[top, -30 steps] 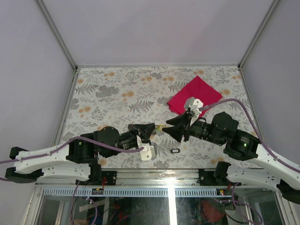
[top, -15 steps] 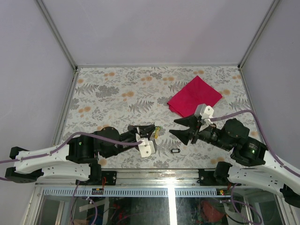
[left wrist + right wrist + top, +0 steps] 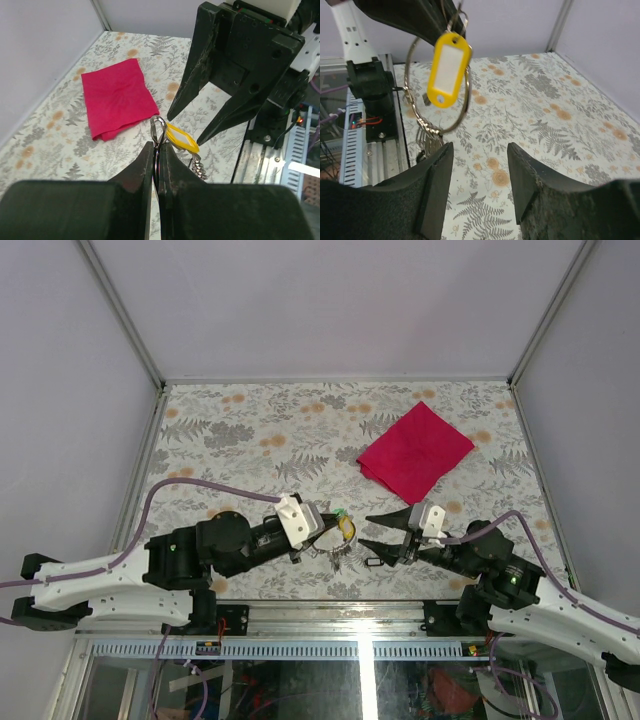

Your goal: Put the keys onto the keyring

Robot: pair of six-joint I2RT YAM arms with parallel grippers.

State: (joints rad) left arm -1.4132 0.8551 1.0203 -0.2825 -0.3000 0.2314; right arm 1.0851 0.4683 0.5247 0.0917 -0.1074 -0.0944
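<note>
Keyring (image 3: 158, 129) is pinched upright in my clenched left hand (image 3: 156, 152), raised off the bench (image 3: 240, 430) so its yellow tag (image 3: 449, 67) dangles free and the loop faces across. At three o'clock my right hand (image 3: 375, 530) stands spread, empty, near a black tag (image 3: 376, 562) on the bench, probably the next to thread.

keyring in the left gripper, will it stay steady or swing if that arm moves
Probably swings: the keyring hangs from the left gripper, pinched only at its top. Its thin wire looks stiff, since it holds a round shape. The yellow tag dangles loose on it, so it would likely slide and flap.
</note>
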